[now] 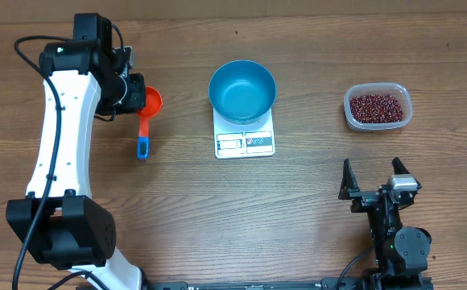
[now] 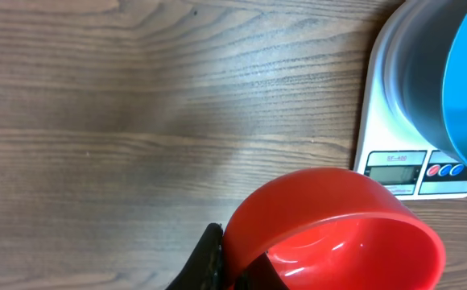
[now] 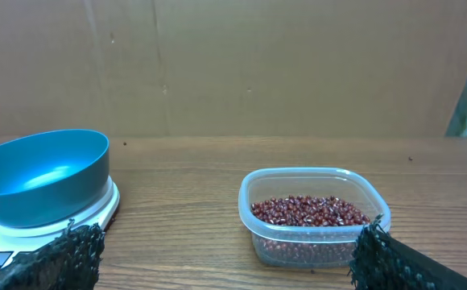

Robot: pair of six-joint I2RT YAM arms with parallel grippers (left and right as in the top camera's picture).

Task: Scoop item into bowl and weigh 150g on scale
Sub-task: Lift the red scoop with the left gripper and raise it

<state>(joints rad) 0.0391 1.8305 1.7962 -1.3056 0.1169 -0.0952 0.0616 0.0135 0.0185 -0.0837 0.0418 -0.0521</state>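
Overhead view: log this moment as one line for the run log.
left fingers: shut on red scoop | right fingers: open, holding nothing | blue bowl: empty, on scale | beans: in clear tub | scooping: not started

the scale (image 2: pixel 376 121) carries a short line of small print above its display (image 2: pixel 395 174), too blurred to read for certain. no other text is legible.

light: bright, even, from overhead | shadows: soft, faint on brown wooden table (image 1: pixel 298 209) | glare: pale sheen inside round blue plastic bowl (image 3: pixel 40 181) | blur: red plastic scoop (image 2: pixel 338 217) and bowl's rim defocused in left wrist view
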